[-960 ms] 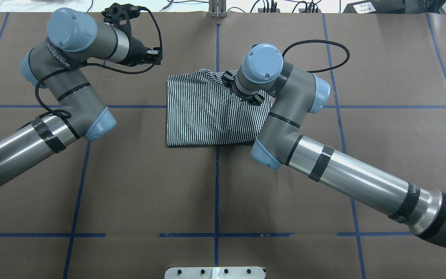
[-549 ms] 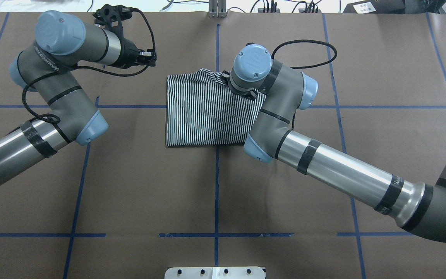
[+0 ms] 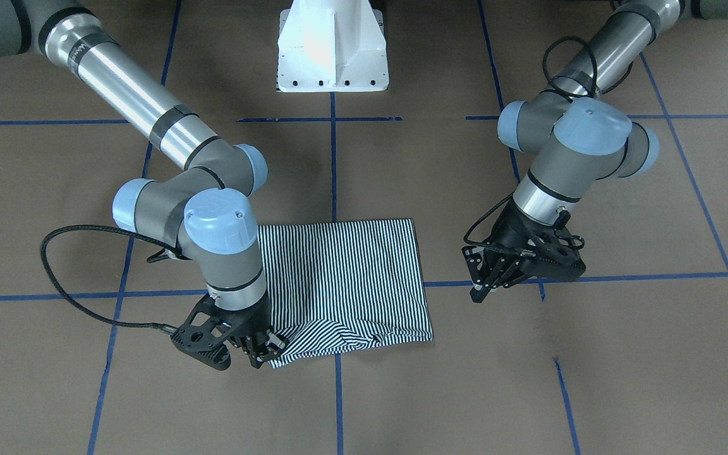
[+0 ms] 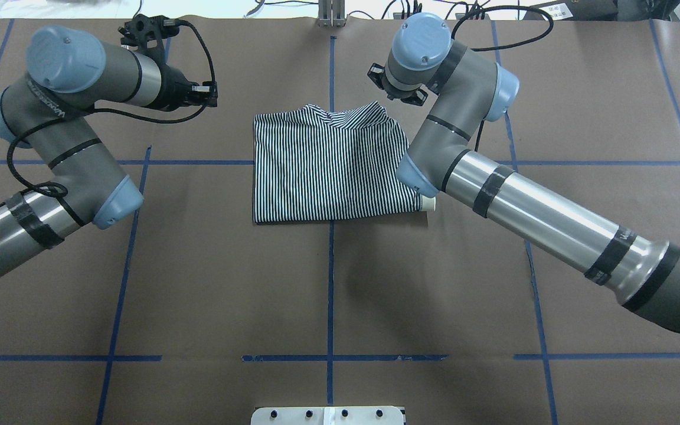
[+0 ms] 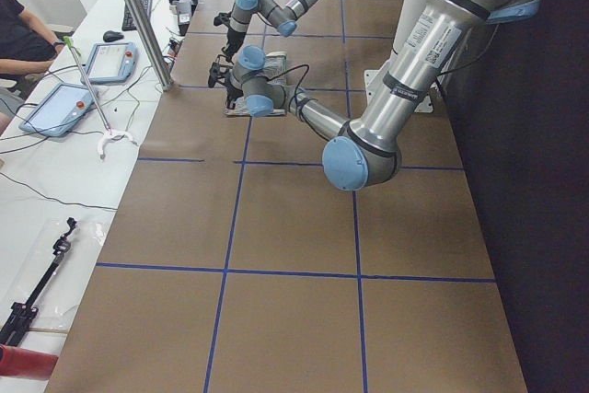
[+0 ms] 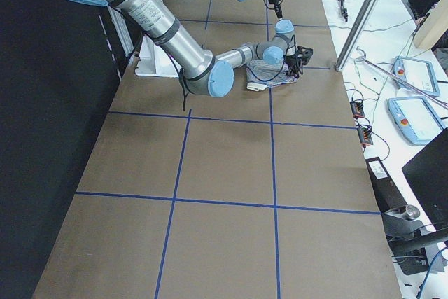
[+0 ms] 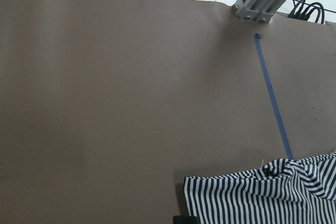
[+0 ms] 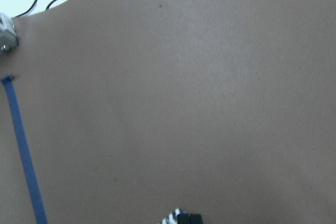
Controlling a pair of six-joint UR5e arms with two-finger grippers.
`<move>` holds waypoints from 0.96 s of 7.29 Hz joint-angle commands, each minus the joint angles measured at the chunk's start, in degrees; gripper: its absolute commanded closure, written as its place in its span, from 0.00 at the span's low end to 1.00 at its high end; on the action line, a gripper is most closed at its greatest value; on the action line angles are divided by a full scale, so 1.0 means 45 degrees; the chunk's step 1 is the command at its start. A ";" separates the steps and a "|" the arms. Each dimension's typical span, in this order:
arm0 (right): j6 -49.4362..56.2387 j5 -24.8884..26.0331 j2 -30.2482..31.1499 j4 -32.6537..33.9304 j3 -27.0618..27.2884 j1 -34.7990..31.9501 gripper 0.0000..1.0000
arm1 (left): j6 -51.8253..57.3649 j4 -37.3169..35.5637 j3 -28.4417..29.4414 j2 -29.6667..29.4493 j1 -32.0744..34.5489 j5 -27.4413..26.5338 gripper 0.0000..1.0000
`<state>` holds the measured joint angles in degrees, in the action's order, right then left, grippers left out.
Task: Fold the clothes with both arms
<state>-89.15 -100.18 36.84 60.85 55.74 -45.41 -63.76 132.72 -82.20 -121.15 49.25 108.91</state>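
Your right arm's black two-finger gripper (image 3: 261, 351) sits at the far right corner of the folded navy-and-white striped polo shirt (image 4: 322, 171); its jaws look closed on that corner, and creases fan from it along the rumpled far edge. I read this step as tugging that corner out to flatten the edge; pull low and outward along the brown paper-covered table (image 4: 198, 265), and ease off once the creases go, or the whole bundle may slide.

Your left arm's black two-finger gripper (image 3: 476, 275) hangs with jaws shut, holding nothing, well apart from the shirt on its left side; you could bring it in to pin the cloth.

The shirt lies mid-table astride the central blue tape line (image 4: 330, 283), folded to a rough rectangle; its long axis runs across the table, left to right, stripes running toward and away from you; a bit of plain cream collar (image 4: 428, 203) peeks out at the near right corner, so I judge the neck end points right.
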 commanded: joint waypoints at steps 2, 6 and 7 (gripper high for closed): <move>0.2845 -0.2801 0.2853 0.0150 0.2462 -0.2262 1.00 | 0.3084 0.0019 -0.0736 0.1955 0.1257 0.0502 1.00; 1.0469 -0.6184 0.6787 0.0596 0.3531 -0.6771 0.00 | 0.9133 -0.0310 -0.0717 0.4127 0.5447 0.2725 0.97; 1.3472 -0.6909 0.7259 0.1934 0.3647 -0.8138 0.00 | 1.1179 -0.1937 -0.0755 0.4111 0.6949 0.3563 0.81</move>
<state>-44.11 -126.80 65.92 64.33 71.54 -74.46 -23.97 130.01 -85.48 -103.61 72.55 120.68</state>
